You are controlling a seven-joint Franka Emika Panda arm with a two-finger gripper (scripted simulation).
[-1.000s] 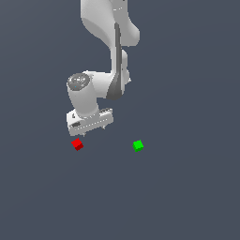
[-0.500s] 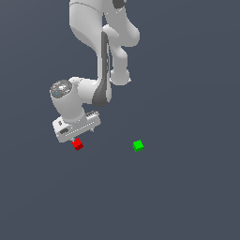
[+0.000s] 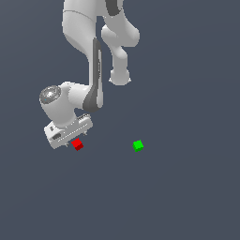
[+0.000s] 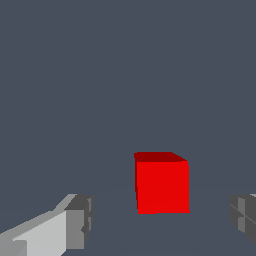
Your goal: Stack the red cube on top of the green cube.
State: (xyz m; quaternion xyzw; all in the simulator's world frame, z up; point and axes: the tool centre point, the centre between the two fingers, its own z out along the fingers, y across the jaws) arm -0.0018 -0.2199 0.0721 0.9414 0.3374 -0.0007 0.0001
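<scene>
Since half a second ago the gripper (image 3: 78,139) has dropped lower and swung toward the exterior view's left, closing on the red cube (image 3: 77,144), which has not shifted. Wrist view: jaws spread wide, nothing held, red cube on the floor between the fingertips (image 4: 79,221), roughly centred. Green cube (image 3: 138,146) rests well apart toward the exterior view's right; judgement: descend, then close.
</scene>
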